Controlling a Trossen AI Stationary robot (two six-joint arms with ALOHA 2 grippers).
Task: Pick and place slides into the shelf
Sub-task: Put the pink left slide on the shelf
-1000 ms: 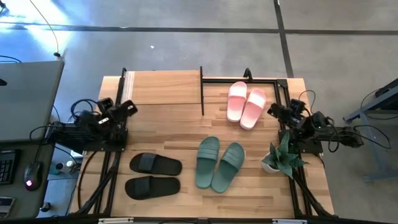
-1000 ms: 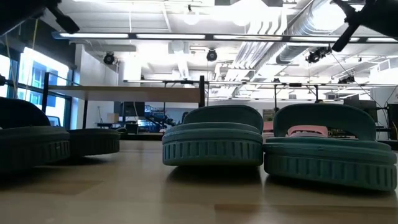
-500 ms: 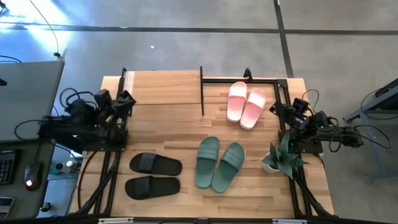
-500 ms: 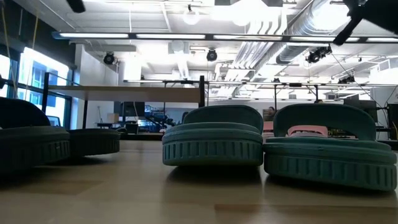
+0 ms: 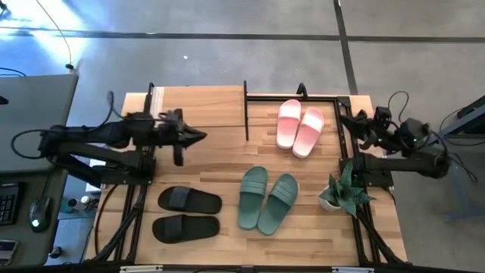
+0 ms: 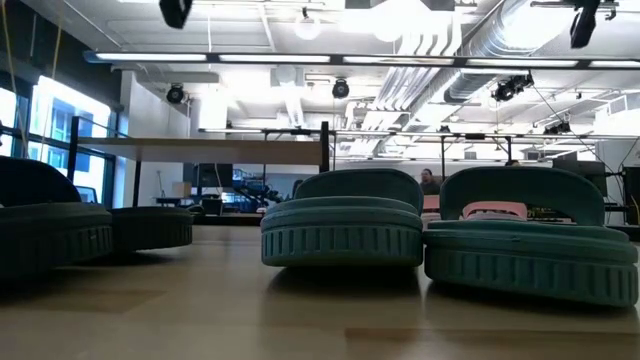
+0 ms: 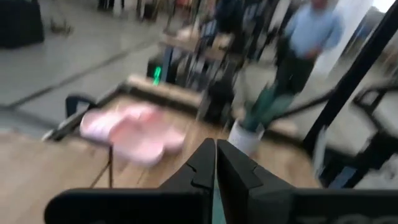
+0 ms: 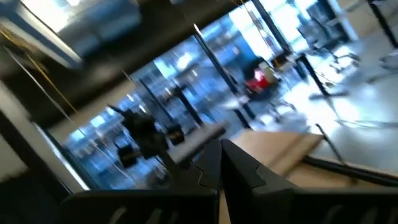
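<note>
The left arm's jaws were clenched tight, the two fingers meeting in a point with nothing between them, and they hung above the counter near its left side. Just ahead of their tips stood the shelf, its light wooden top board off to one side of them and its thin black tube frame running on beyond. The pale pink slides lay farther ahead of those tips, side by side inside the frame's outline; whether they rested on a shelf level or on the counter could not be told from above. In the left wrist view the same pink pair showed beyond the closed fingertips, with a potted plant and a person in a light blue top farther off.

The black slides lay on the counter well below and behind the left jaws, toward the near edge. The sage green slides sat beside them, nearer the middle, slightly angled.

The right arm's jaws were also clenched and empty, held over the right edge of the counter, their tips pointing toward the pink pair, which lay near and in front of them. The potted plant stood behind and to the side of these jaws.
</note>
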